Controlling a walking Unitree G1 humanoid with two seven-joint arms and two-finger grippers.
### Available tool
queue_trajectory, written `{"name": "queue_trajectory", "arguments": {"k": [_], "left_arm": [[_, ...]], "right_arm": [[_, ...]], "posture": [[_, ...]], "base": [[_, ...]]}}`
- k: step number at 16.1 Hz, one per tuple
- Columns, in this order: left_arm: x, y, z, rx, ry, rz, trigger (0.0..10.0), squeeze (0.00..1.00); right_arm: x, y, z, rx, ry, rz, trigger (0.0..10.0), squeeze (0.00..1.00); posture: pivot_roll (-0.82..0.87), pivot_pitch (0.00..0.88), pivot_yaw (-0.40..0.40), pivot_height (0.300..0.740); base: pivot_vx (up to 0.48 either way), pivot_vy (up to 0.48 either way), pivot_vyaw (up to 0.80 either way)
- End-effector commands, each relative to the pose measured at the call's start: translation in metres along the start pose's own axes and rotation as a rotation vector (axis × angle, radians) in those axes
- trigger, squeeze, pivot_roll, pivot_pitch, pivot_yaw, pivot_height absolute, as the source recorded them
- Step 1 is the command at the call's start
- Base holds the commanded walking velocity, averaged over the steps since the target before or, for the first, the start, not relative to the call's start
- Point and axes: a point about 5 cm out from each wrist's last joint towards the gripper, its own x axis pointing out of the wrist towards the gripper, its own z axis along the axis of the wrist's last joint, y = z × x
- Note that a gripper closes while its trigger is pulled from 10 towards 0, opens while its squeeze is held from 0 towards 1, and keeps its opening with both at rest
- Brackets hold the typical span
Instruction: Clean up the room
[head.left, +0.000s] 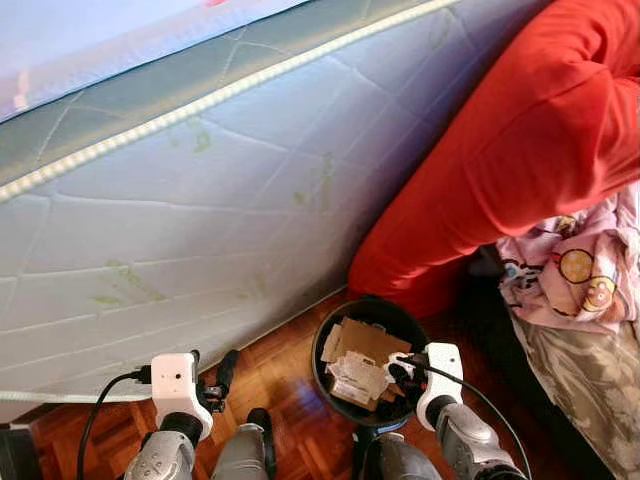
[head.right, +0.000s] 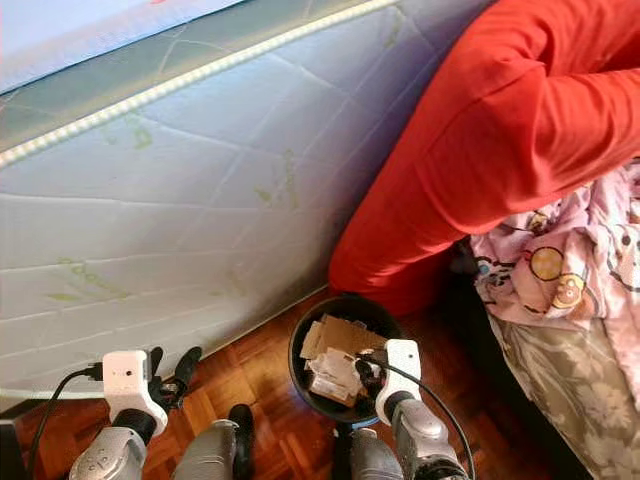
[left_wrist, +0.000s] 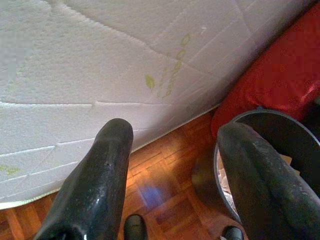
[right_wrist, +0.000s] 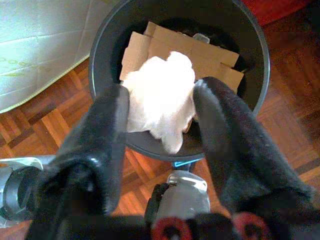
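crumpled white paper wad (right_wrist: 161, 95) clamped between the two black fingers of the right gripper (right_wrist: 160, 102), hanging directly above the open mouth of the round black waste bin (right_wrist: 100, 60). soft, rumpled and bright in the right wrist view, with one loose corner drooping down past the near rim; in the head views merely a small pale lump at the fingertips of that gripper (head.left: 398, 375).

inside the bin, flat brown cardboard pieces (right_wrist: 200, 50) lying across the middle, and, seen from the head, printed paper slips (head.left: 358, 378) heaped on the side nearer the robot. bin (head.left: 325, 345) standing on reddish-brown parquet floor (head.left: 270, 380), close beside the foot of the quilted white mattress side (head.left: 180, 220) with its faint green leaf print, and touching or nearly touching the big red cushion (head.left: 520, 150) that leans over it from behind.

left gripper (head.left: 213, 385) held low in front of the mattress, well apart from the bin, fingers spread and holding nothing. from its wrist camera, the two black fingers (left_wrist: 95, 185) wide apart, framing the mattress (left_wrist: 100, 60), a strip of parquet (left_wrist: 160, 180) and, beyond one finger, the curved bin wall (left_wrist: 220, 175) with red fabric (left_wrist: 270, 85) behind.

off to the robot's right, pink patterned cloth (head.left: 580, 265) draped over a beige floral-print cover (head.left: 585, 385). along the upper mattress edge, a pale yellow-white piping strip (head.left: 200, 103).
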Motion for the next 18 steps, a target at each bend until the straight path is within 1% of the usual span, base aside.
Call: {"name": "queue_trajectory", "arguments": {"k": [1, 4, 6, 7, 8, 9, 10, 12, 13, 14, 15, 16, 17, 18], "left_arm": [[-0.006, 0.002, -0.012, -0.02, 0.049, 0.014, 10.0, 0.0], [-0.004, 0.0, -0.012, -0.025, 0.046, 0.016, 10.0, 0.0], [-0.003, -0.001, -0.012, -0.029, 0.043, 0.018, 10.0, 0.0], [-0.003, -0.002, -0.013, -0.03, 0.044, 0.019, 10.0, 0.0], [-0.002, -0.002, -0.014, -0.031, 0.045, 0.019, 10.0, 0.0], [-0.001, -0.001, -0.016, -0.033, 0.05, 0.023, 10.0, 0.0], [0.0, 0.002, -0.018, -0.034, 0.06, 0.03, 10.0, 0.0], [0.002, 0.01, -0.03, -0.027, 0.109, 0.053, 10.0, 0.0], [0.0, 0.018, -0.041, -0.024, 0.154, 0.071, 10.0, 0.0], [-0.003, 0.026, -0.054, -0.015, 0.216, 0.088, 10.0, 0.0], [-0.004, 0.029, -0.058, -0.012, 0.234, 0.092, 10.0, 0.0], [-0.005, 0.034, -0.068, -0.003, 0.289, 0.103, 10.0, 0.0], [-0.005, 0.037, -0.073, 0.002, 0.322, 0.11, 10.0, 0.0], [-0.006, 0.039, -0.078, 0.003, 0.353, 0.117, 10.0, 0.0]], "right_arm": [[-0.007, -0.004, -0.02, 0.013, 0.074, -0.001, 10.0, 0.99], [-0.01, -0.009, -0.024, 0.014, 0.093, 0.009, 10.0, 1.0], [-0.011, -0.013, -0.025, 0.008, 0.097, 0.004, 10.0, 0.96], [-0.011, -0.015, -0.024, 0.001, 0.099, -0.003, 10.0, 0.85], [-0.011, -0.015, -0.024, -0.003, 0.1, -0.007, 10.0, 0.85], [-0.011, -0.017, -0.023, -0.012, 0.093, -0.038, 10.0, 0.0], [-0.011, -0.019, -0.022, -0.009, 0.087, -0.065, 10.0, 0.0], [-0.012, -0.022, -0.022, 0.0, 0.071, -0.12, 10.0, 0.0], [-0.015, -0.027, -0.023, 0.011, 0.059, -0.146, 10.0, 0.0], [-0.019, -0.036, -0.026, 0.03, 0.05, -0.189, 10.0, 0.0], [-0.021, -0.038, -0.027, 0.035, 0.049, -0.2, 10.0, 0.0], [-0.026, -0.046, -0.031, 0.054, 0.049, -0.238, 10.0, 0.0], [-0.029, -0.051, -0.034, 0.065, 0.05, -0.263, 10.0, 0.0], [-0.031, -0.054, -0.036, 0.07, 0.055, -0.277, 10.0, 0.0]], "posture": [[0.26, 0.392, -0.061, 0.74], [0.26, 0.388, -0.068, 0.74], [0.26, 0.386, -0.073, 0.74], [0.26, 0.381, -0.076, 0.74], [0.25, 0.377, -0.078, 0.74], [0.25, 0.357, -0.081, 0.74], [0.25, 0.344, -0.083, 0.74], [0.23, 0.293, -0.081, 0.74], [0.22, 0.266, -0.076, 0.74], [0.2, 0.205, -0.066, 0.74], [0.2, 0.195, -0.065, 0.74], [0.18, 0.138, -0.059, 0.74], [0.17, 0.13, -0.059, 0.74], [0.16, 0.099, -0.055, 0.74]], "base": [[0.0, 0.0, 0.0], [0.0, 0.0, 0.0], [0.0, 0.0, 0.0], [0.0, 0.0, 0.0], [0.0, 0.0, 0.0], [0.0, 0.0, 0.0], [0.0, 0.0, 0.0], [0.0, 0.0, 0.0], [0.0, 0.0, 0.0], [0.0, 0.0, 0.0], [0.0, 0.0, 0.0], [0.0, 0.0, 0.0], [0.0, 0.0, 0.0], [0.0, 0.0, 0.0]]}}
